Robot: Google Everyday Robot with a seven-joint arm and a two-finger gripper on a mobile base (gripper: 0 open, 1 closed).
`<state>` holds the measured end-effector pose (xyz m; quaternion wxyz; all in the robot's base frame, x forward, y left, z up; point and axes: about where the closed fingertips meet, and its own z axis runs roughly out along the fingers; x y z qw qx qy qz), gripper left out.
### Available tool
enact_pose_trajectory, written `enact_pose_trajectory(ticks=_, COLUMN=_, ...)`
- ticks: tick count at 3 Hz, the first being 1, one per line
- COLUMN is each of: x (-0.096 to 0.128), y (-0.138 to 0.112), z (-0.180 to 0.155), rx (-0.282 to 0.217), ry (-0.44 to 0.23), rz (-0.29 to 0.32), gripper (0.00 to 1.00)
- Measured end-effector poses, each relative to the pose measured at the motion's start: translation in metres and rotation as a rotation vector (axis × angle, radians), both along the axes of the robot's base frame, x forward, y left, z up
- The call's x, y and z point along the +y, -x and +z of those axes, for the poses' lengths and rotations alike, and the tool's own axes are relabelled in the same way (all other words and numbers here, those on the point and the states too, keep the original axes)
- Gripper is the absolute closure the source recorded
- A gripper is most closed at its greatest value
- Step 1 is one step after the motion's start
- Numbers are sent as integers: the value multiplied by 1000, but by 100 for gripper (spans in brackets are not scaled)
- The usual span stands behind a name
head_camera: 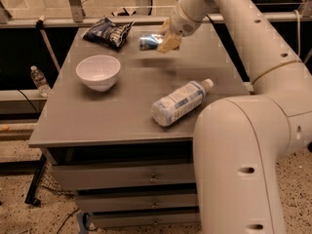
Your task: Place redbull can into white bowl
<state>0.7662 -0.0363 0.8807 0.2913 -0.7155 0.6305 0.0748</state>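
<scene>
Camera view: one look from above and in front of a grey table (112, 123), with the robot's white arm (243, 28) coming in from the right
Gripper (164, 39): over the far middle of the table, right of the snack bag, its tan fingers (168, 45) pointing down and to the left
Hand state: fingers clamped on the right end of the redbull can
Redbull can (147, 42): lying sideways in the gripper's hold, blue and silver, near the table's back edge; it is lifted clear of the tabletop
White bowl (97, 83): upright on the left part of the table, nothing in it, well apart from the can and nearer the front
Snack bag (108, 31): dark blue, crumpled, at the far left corner, just left of the can
Plastic bottle (178, 103): clear, on its side near the front right, white cap pointing to the back right
Drawers (131, 177): stacked below the tabletop, shut
Floor: speckled; a small water bottle (39, 80) stands on the pale ledge left of the table
</scene>
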Motion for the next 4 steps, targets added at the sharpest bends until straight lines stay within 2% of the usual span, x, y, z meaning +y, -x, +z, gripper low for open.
enact_pose_trajectory(ticks=1, x=32, y=10, z=24, rx=-59, ry=29, rz=102, gripper=100)
enact_pose_trajectory(ticks=2, x=67, y=28, z=40, rx=-96, ry=32, rz=228, gripper=100)
enact_pose_trajectory(ticks=3, x=67, y=28, z=40, rx=-96, ry=32, rz=228, gripper=100)
enact_pose_trajectory(ticks=4, x=89, y=35, z=49, rx=-116, ry=36, rz=300, gripper=100)
